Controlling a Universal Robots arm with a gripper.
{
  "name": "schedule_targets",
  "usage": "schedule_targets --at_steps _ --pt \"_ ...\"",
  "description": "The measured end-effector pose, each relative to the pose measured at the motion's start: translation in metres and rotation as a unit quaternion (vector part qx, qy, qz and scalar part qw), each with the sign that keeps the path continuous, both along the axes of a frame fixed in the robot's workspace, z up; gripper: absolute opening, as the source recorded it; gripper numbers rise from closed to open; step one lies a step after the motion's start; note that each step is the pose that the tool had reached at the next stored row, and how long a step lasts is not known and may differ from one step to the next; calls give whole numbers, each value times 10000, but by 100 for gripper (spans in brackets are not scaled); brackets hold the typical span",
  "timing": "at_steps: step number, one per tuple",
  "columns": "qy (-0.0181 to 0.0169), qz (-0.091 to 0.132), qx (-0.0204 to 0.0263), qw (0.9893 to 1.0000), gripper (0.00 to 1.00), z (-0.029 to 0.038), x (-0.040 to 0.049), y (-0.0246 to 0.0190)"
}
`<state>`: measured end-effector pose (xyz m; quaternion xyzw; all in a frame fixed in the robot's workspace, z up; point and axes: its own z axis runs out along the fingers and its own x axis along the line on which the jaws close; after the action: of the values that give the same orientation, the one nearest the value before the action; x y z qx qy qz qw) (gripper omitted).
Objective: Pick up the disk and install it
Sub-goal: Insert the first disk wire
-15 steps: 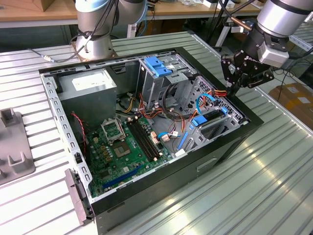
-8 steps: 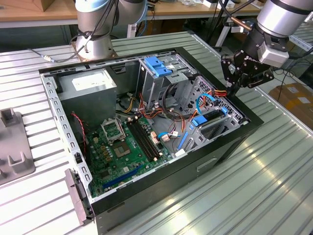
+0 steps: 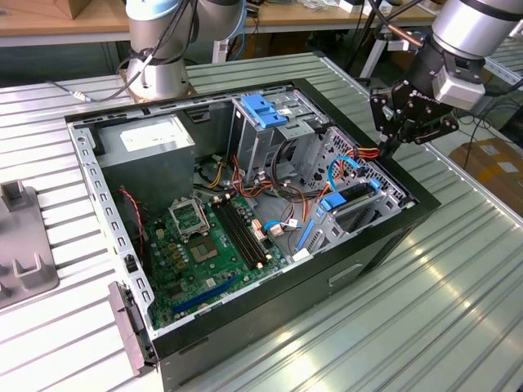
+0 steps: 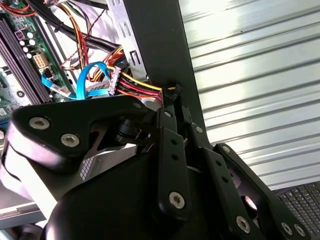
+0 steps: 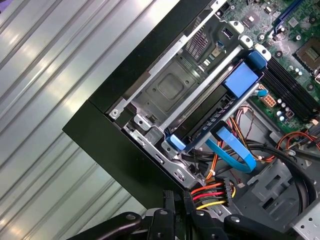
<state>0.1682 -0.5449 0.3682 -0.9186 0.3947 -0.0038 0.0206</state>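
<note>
Tool [image 5: 178, 200] fingers closed on the black plug of coloured power wires [image 5: 212, 192]

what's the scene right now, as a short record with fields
setting: open computer case lying on a ribbed metal table
disk: blue-railed drive sitting in the bay at the case's front end, also seen in the first wrist view
hand: above the case's edge on the exterior view's right, fingers nearly together, holding the power wires' black plug
nearest to hand: red, yellow and black power wires
other: motherboard, power supply
</note>
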Motion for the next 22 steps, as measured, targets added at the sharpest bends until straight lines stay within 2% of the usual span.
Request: schedule_targets --at_steps 3,4,12,22 --pt "0 0 77 10000 17 1 -3 1" --pt "0 0 83 10000 17 0 -9 -4" --pt "0 -6 90 10000 17 0 -41 -150" --pt "0 -43 90 10000 17 0 -140 -203"
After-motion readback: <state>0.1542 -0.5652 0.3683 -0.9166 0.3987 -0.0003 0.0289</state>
